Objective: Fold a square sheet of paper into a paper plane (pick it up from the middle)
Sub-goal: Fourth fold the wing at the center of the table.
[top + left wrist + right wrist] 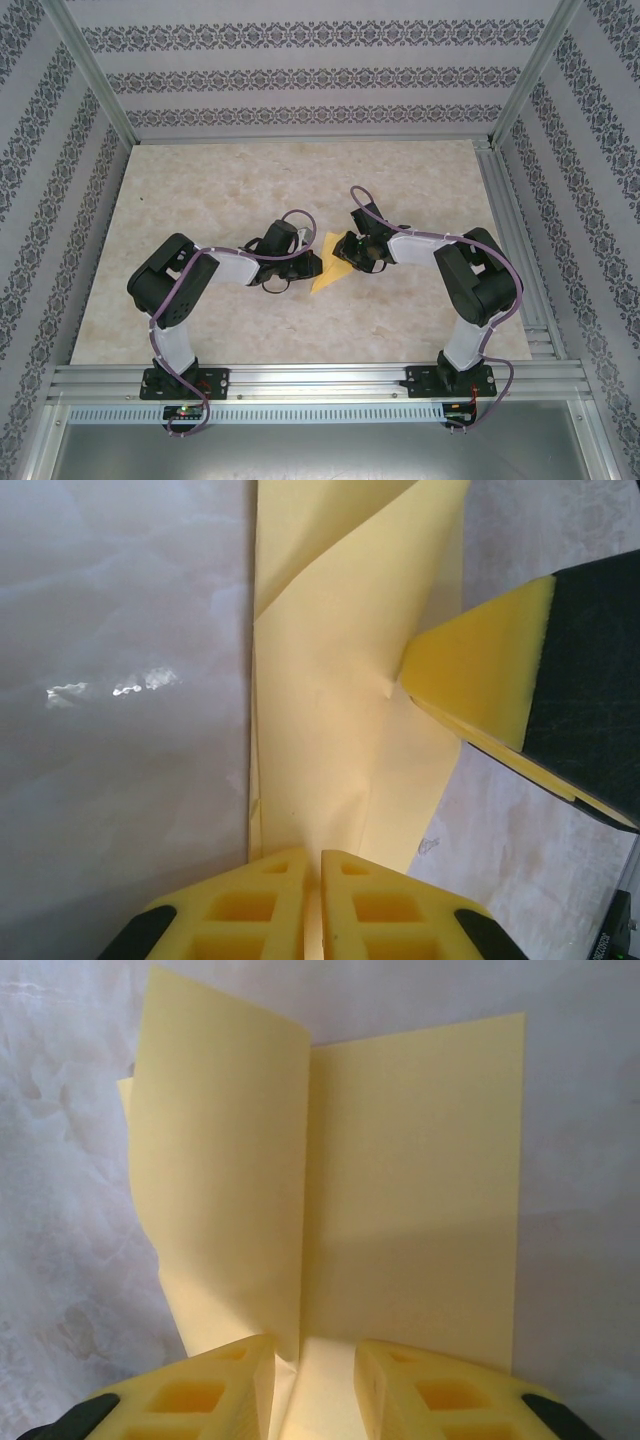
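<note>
A marbled bench (200, 200); the left arm (175, 285) and right arm (480, 285) bend inward to its middle. Between them lies the yellow paper (330, 276), part folded, one flap (220, 1180) standing up. Its long axis runs roughly near to far, with a corner pointing toward the arm bases. The left jaws are nearly shut over the paper. The right jaws stand part open, straddling the crease (305, 1190). A tiny scribble (429, 846) on the bench is unreadable.

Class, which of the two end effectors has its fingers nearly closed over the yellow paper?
The left end effector: its fingers nearly meet over the square sheet of paper. The right end effector has its fingers apart, a raised fold between them.
</note>
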### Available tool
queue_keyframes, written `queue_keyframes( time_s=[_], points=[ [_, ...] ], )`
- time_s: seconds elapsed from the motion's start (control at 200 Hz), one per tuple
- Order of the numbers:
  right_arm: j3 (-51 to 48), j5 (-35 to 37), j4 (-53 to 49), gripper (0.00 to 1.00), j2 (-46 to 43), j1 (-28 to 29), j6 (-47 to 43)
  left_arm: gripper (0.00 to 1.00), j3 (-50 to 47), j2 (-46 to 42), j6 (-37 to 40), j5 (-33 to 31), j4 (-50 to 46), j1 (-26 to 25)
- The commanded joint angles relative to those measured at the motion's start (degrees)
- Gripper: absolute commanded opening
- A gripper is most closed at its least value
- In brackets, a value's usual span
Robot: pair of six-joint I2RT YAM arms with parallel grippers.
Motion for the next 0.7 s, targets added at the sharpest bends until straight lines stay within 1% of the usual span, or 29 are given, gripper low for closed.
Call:
queue_keyframes(
  time_s=[0.0,0.31,0.445,0.579,0.694],
  points=[
    [-3.1,6.6,-9.1,0.3,5.5,-0.1,-0.3,0.13,1.1,0.9,1.5,-0.7,-2.0,-0.6],
    [-3.3,7.4,-9.8,0.29,5.6,-0.1,-0.1,0.12,1.5,1.3,2.1,-0.3,-3.3,-0.6],
    [-3.1,7.5,-9.8,0.25,5.8,-0.1,-0.1,0.12,2.0,1.3,3.0,0.1,-4.2,-0.6],
    [-3.3,6.9,-8.6,0.26,5.2,0.0,-0.3,0.12,2.4,1.6,3.9,0.1,-5.8,-0.6],
    [-3.6,4.6,-5.3,0.28,2.9,-0.2,-0.8,0.11,2.4,1.6,4.8,-0.2,-7.2,-0.6]
  ],
)
